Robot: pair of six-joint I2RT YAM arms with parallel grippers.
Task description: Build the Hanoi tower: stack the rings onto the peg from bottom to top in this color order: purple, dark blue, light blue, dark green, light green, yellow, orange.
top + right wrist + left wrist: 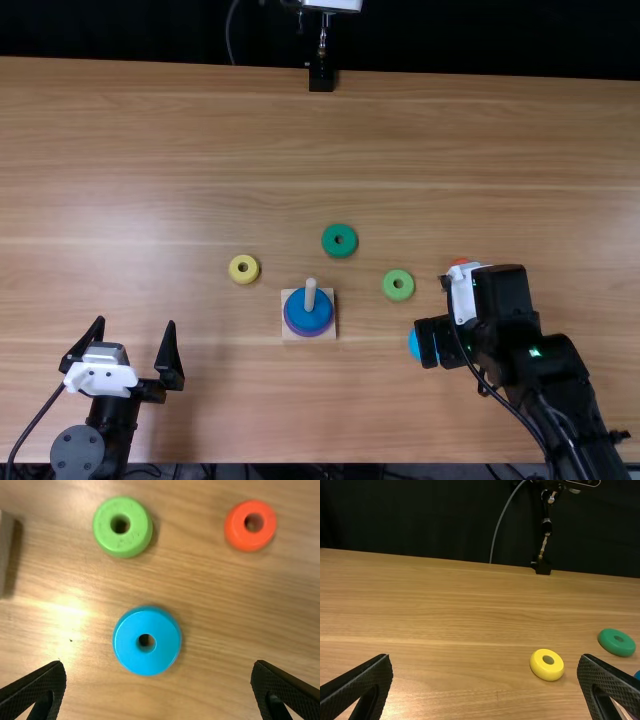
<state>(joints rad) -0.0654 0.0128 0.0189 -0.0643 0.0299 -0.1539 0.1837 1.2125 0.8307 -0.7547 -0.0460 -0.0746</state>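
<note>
My left gripper (136, 325) stands open and holds nothing at the near left; in the left wrist view the left gripper (485, 660) has wood and the yellow ring in view between its fingers. My right gripper (438, 342) hangs over the light blue ring (414, 345). In the right wrist view the right gripper (159, 667) is open above the light blue ring (127, 650), not gripping it. A dark blue ring (302, 313) lies over the purple ring (290, 325) around the peg (310, 292). Loose rings are yellow (235, 269), dark green (340, 252), light green (398, 295), orange and light blue.
The square wooden base (332, 334) sits near the table's middle, with the light green ring to its right and the yellow ring to its upper left. A black stand (321, 78) is at the far table edge.
</note>
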